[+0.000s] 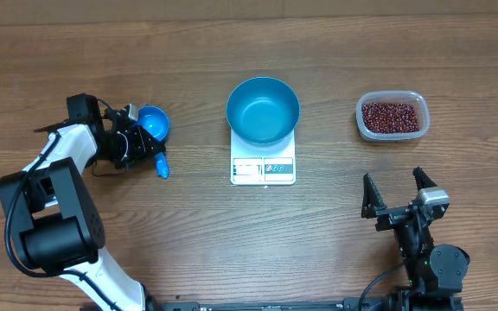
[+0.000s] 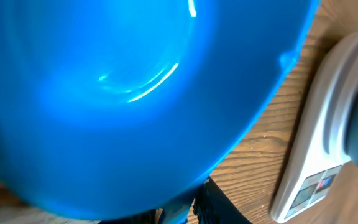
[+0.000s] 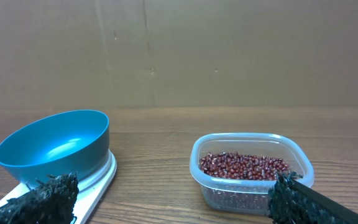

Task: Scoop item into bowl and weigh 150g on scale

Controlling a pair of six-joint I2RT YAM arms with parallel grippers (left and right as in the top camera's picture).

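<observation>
Scoop (image 2: 123, 93) fills left wrist view; scale (image 2: 328, 143) cropped at edge.

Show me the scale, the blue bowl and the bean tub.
scale (image 1: 263, 169), overhead view, on its front display panel.
bowl (image 1: 263, 111), overhead view, on its bare inner floor.
tub (image 3: 241, 193), right wrist view, on its clear front wall.

The bowl (image 1: 263, 110) sits on the scale (image 1: 263, 170), which stands on the desk (image 1: 232, 250) to the right of the left jaws. The scoop (image 1: 152, 123) lies directly at the left jaws. The tub (image 1: 360, 117), with the beans (image 1: 392, 116) in it, stands ahead of the right jaws.
</observation>
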